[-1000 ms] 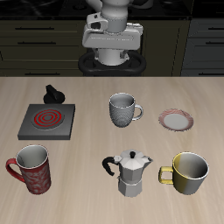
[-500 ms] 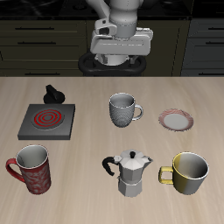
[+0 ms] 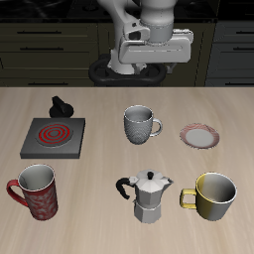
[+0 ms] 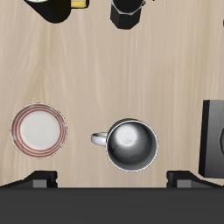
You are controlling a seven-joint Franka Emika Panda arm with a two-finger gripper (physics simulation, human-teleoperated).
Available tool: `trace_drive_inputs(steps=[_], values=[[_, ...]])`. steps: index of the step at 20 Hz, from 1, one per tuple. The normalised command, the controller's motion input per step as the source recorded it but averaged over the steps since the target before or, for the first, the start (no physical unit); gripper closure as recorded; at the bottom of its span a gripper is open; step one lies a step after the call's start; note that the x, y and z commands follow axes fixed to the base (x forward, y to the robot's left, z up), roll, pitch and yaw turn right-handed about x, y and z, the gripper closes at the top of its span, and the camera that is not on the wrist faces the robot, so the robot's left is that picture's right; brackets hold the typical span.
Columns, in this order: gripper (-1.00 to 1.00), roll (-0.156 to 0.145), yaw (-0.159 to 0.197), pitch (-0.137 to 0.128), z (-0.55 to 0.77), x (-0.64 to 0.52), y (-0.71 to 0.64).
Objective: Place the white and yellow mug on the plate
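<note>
The white and yellow mug (image 3: 215, 195) stands upright near the table's front edge, handle toward the moka pot. Only its edge shows in the wrist view (image 4: 57, 9). The plate (image 3: 200, 135), small and white with a reddish-pink ring, lies bare farther back, behind the mug; it also shows in the wrist view (image 4: 38, 129). My gripper (image 3: 151, 65) hangs high over the table's back edge, far from both. It is open and empty, with both fingertips (image 4: 44, 179) spread wide in the wrist view.
A grey patterned mug (image 3: 140, 124) stands beside the plate, below the gripper (image 4: 132, 144). A moka pot (image 3: 151, 195) stands beside the yellow mug. A red patterned mug (image 3: 38, 190), a dark burner (image 3: 54, 137) and a small black object (image 3: 62, 106) are across the table.
My gripper has shifted sideways along the table's back edge toward the plate's side. Nothing on the table has moved.
</note>
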Motion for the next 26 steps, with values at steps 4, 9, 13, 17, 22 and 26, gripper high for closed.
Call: trace_drive_inputs(steps=[4,9,13,17,22,26], values=[[-1.0,-0.013,-0.019,-0.009,0.09,0.33,0.35],[-1.0,-0.039,-0.04,0.0,0.02,0.3,0.18],[-1.0,-0.082,-0.034,-0.015,0.04,0.4,0.23],[-1.0,-0.034,0.016,-0.012,0.0,0.22,0.2],[-1.0,0.001,0.021,-0.002,-0.03,0.21,0.41],[-1.0,0.025,0.012,-0.033,0.04,0.24,0.33]])
